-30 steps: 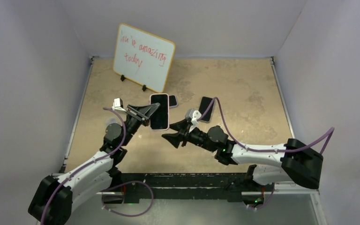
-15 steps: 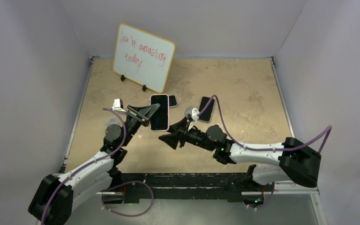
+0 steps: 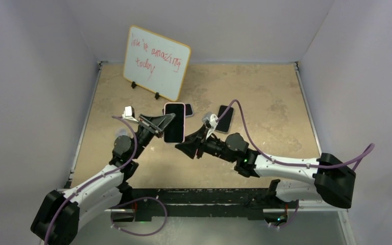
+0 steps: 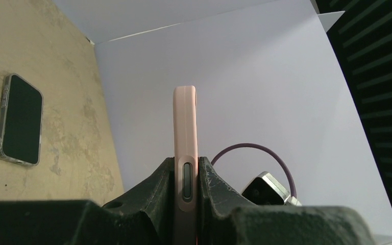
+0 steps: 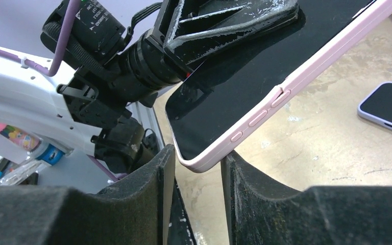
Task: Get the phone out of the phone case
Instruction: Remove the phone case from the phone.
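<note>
Nearest, the right gripper (image 5: pixel 198 153) reaches in from the right with its jaws partly parted about the near corner of the phone (image 5: pixel 245 76). The corner sits between the two pads, at or almost at both, and whether they press on it cannot be told. Just beyond, the left gripper (image 4: pixel 186 164) is clamped tight across the pink phone case (image 4: pixel 185 117), one finger on the screen and one on the back. It holds the phone off the table, screen up, fully seated in the case. The step in hand looks like the second grasp: one arm steadies the cased phone while the other takes purchase on its corner. The next move likely calls for the right jaws to catch only the lip of the case, not the glass, and peel it off the corner while the left holds firm; a pinch over both layers would free nothing. Beyond lies the tan, mottled table (image 3: pixel 265 97), where a second phone (image 3: pixel 224 118) in a clear case lies flat to the right of the held one. A dark third phone (image 3: pixel 188 109) peeps out behind it. At the far left a small whiteboard (image 3: pixel 155 62) with red handwriting stands propped on feet. Pale, plain walls (image 3: pixel 35 76) close in the table on the left, far and right sides.
</note>
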Robot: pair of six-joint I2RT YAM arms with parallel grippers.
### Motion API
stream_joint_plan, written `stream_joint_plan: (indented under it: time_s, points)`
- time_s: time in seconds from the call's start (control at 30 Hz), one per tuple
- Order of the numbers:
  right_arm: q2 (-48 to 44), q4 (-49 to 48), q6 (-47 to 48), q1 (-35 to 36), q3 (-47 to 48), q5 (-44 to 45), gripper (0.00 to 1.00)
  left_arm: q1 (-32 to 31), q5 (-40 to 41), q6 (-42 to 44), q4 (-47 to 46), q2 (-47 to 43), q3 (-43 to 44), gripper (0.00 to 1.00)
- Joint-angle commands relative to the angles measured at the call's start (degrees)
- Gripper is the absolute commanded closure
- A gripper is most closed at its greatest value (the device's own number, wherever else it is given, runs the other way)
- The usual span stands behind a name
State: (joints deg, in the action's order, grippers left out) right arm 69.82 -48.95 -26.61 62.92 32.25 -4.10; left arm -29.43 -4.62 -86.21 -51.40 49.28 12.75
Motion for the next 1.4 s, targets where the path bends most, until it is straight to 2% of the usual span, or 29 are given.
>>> stream_joint_plan:
  time_s: [0.0, 0.2, 0.43, 0.6, 0.73, 0.77, 1.03, 1.23, 1.37]
  points:
    - [-1.79, 0.29, -1.37, -0.65, 3.27, -1.34, 0.6, -0.11, -1.1, 2.74, -4.83, -1.11, 3.55, 1.0]
    - [-1.4, 2.21, -4.01, -0.95, 5.08, -1.89, 0.57, -0.1, -1.57, 4.32, -5.13, -1.44, 4.0, 1.0]
    - [-0.85, 1.04, -6.11, -1.65, 5.68, -3.38, 0.61, -0.08, -2.05, 4.96, -6.0, -1.92, 4.2, 1.0]
    - [-0.48, 1.66, -6.9, -2.63, 6.24, -5.03, 0.74, -0.1, -2.61, 5.82, -6.17, -2.37, 4.36, 1.0]
    - [-0.05, 2.05, -6.22, -3.17, 6.33, -5.99, 0.95, -0.12, -3.18, 5.63, -5.83, -2.24, 4.59, 1.0]
    - [0.06, 2.13, -5.42, -3.23, 6.33, -6.1, 1.0, -0.04, -3.34, 5.14, -5.49, -2.08, 4.68, 1.0]
    - [-0.09, -0.22, 7.93, -3.24, 6.6, -10.19, 1.0, -0.1, -5.61, -0.38, -4.96, 1.35, 4.33, 1.0]
    - [-1.16, 2.7, 20.62, -3.18, 7.56, -15.26, 1.0, -0.09, -6.93, -2.11, -3.66, 3.19, 4.58, 1.0]
    - [-1.16, 9.56, 26.36, -3.22, 10.39, -16.15, 1.0, -0.04, -7.57, -1.36, -2.5, 3.19, 5.34, 1.0]
